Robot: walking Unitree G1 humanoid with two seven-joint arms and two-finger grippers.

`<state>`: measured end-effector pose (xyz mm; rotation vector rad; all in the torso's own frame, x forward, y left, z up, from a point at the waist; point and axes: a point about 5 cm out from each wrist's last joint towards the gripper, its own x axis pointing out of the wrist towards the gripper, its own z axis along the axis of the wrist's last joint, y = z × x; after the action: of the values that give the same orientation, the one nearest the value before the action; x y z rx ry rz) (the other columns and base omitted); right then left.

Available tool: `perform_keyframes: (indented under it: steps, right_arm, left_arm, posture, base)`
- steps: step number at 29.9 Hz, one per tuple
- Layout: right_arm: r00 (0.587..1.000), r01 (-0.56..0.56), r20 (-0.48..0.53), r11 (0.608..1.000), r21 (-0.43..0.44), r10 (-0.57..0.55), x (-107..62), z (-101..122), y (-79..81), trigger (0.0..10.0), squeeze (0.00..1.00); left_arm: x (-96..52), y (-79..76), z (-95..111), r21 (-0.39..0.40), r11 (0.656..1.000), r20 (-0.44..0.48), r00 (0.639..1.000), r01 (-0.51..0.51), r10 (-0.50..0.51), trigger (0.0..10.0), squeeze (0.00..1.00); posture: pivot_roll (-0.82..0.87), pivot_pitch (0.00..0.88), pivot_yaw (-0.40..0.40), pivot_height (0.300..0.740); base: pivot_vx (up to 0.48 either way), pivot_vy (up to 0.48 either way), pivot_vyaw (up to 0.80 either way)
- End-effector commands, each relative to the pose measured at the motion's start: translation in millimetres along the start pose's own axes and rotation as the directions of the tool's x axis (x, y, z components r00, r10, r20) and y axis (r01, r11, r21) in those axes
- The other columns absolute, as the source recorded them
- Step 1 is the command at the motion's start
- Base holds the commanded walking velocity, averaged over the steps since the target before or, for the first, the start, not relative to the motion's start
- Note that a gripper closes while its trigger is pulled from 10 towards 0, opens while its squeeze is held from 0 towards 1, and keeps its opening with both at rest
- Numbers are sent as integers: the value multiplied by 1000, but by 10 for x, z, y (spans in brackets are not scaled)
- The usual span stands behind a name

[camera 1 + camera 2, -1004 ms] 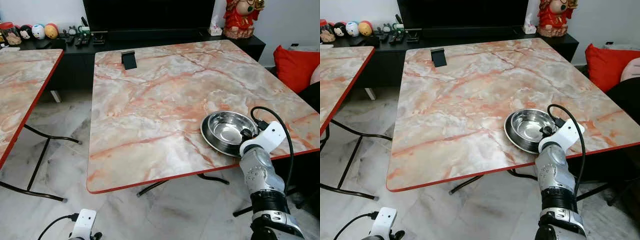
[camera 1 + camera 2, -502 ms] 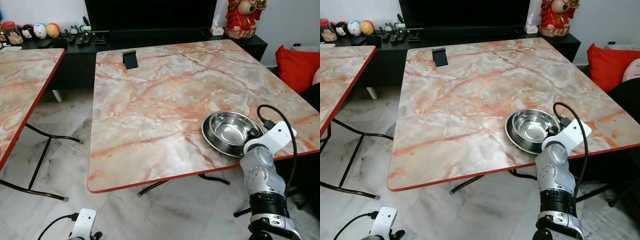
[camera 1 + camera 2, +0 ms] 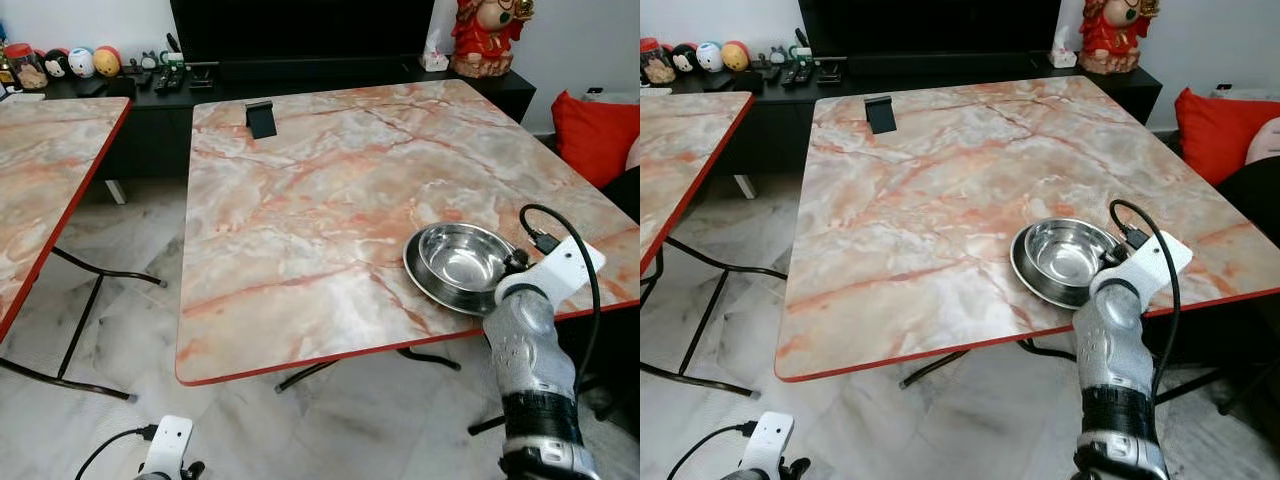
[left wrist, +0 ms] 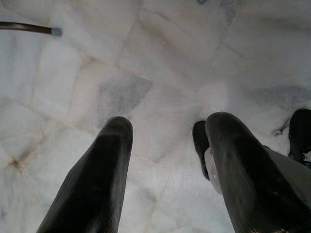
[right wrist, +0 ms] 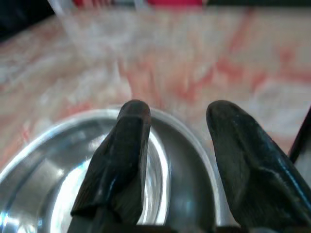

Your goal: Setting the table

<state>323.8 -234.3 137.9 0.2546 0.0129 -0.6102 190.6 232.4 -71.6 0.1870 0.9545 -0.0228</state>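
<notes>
Two nested round steel bowls (image 3: 464, 264) | glossy marble table (image 3: 320, 200) | right pincer (image 5: 177, 160) parted over rim, gripping nothing | left pincer (image 4: 167, 160) parted, idle

The marble table (image 3: 300, 210) lies bare apart from 3 obstacles. Two nested steel bowls sit near its front right edge, and a small black stand (image 3: 260, 119) sits at its far edge.

The right gripper (image 5: 177, 114) is lost behind its own wrist beside the steel bowls (image 3: 462, 262); close up, the bowls' near rims are cut off and the marble table (image 5: 194, 58) beyond it blurs. Left of that table, a second table (image 3: 45, 170) runs off the picture's edge.
</notes>
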Motion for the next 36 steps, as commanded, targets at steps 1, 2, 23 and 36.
perform_keyframes:
  steps: [1, 2, 23, 36]
  right_arm:
    - [992, -54, 119, 999, 5, 53, -33, 179, 54, 10000, 0]
    - [982, -92, 166, 996, -22, 94, -71, 219, 71, 10000, 0]
    - [808, -464, 249, 838, -288, 533, -471, 87, 89, 10000, 0]
    - [820, -457, 249, 852, -256, 515, -458, 42, 89, 10000, 0]
  left_arm:
    - [-4, 19, -8, -11, 1000, -2, 1000, -7, 7, 10000, 0]
    - [-4, 19, -9, -11, 1000, -1, 1000, -9, 9, 10000, 0]
    - [-5, 38, 0, 27, 999, 4, 999, -36, 36, 10000, 0]
    - [-11, 43, -27, -3, 999, 3, 999, -35, 35, 10000, 0]
  posture:
    - [24, 0, 11, 740]
    - [20, 0, 11, 740]
    - [-3, 0, 7, 740]
    - [-2, 0, 11, 740]
  base:
    - [0, 0, 0]
    - [0, 0, 0]
    - [0, 0, 0]
    - [0, 0, 0]
